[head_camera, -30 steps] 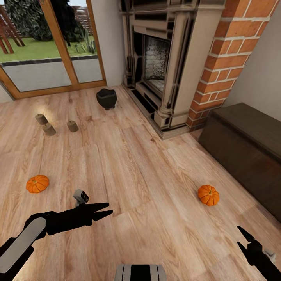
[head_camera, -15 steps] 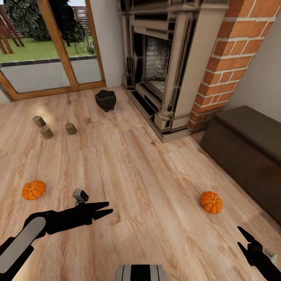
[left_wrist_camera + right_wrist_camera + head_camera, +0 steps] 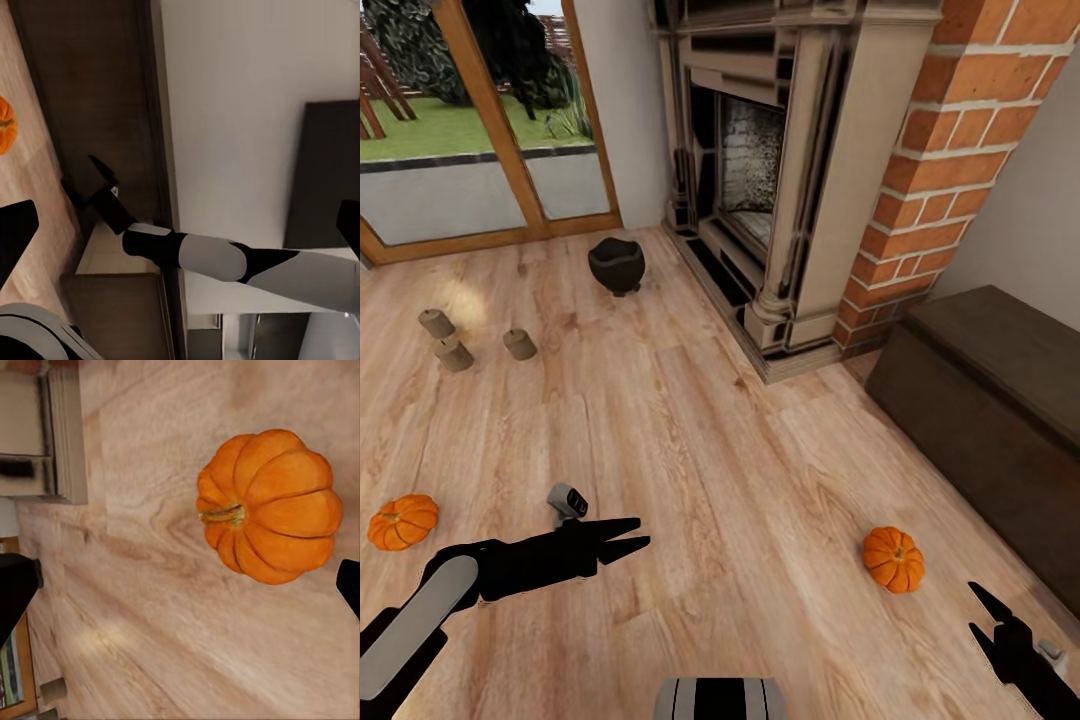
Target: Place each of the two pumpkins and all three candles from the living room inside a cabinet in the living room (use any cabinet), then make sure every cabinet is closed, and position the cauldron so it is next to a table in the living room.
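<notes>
While both black grippers hover spread, left (image 3: 628, 534), right (image 3: 982, 618), ribbed orange pumpkin (image 3: 893, 559) near low dark brown wooden cabinet (image 3: 990, 400), on plank floor (image 3: 740, 480).

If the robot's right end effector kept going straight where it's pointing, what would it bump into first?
Probably the bright orange ribbed pumpkin on the wooden floor. The right wrist view looks along the open right end effector and the pumpkin sits almost between the fingertips, with bare floor before it. Depth is hard to judge.

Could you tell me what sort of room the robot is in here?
Most likely a living room: a stone fireplace with a brick chimney side, glazed garden doors, a wood plank floor and a low dark cabinet.
</notes>
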`<state>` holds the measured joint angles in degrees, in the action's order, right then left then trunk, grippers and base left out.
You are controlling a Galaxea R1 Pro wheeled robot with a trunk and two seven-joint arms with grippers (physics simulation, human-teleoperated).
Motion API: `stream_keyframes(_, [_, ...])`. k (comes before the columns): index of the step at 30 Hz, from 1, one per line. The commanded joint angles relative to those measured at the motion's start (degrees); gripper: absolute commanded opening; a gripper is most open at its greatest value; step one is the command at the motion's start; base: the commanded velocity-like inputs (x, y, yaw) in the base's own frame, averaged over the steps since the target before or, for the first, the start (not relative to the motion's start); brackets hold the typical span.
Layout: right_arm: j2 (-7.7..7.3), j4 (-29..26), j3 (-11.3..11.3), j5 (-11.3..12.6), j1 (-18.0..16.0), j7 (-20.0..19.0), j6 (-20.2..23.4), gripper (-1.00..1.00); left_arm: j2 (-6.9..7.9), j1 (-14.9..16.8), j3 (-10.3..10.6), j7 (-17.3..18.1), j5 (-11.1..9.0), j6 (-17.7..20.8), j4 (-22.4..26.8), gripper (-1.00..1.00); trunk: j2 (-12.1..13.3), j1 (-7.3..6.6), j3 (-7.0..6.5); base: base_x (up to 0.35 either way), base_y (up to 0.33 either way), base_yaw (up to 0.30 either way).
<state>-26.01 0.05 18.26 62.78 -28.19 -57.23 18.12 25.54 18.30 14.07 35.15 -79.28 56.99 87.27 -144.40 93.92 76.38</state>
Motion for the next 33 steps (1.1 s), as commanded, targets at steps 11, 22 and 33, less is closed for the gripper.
stream_keyframes(11, [-0.09,2.6,0.6,7.1,0.3,4.9,0.5,1.0,0.12,0.0,0.0,0.2,0.0,0.1,0.1,1.0,0.0,0.01,0.04,0.038,-0.04,0.0])
stream_keyframes(22, [-0.01,2.5,0.5,7.9,0.3,5.9,0.5,1.0,0.1,0.0,0.0,0.3,0.0,0.1,-0.1,1.0,0.0,0.01,0.04,0.167,0.005,0.0])
stream_keyframes(33, [0.08,2.4,0.4,7.8,0.3,6.0,0.2,1.0,0.12,0.1,-0.1,0.2,-0.1,0.1,-0.2,1.0,0.0,0.01,0.04,0.064,0.085,0.0])
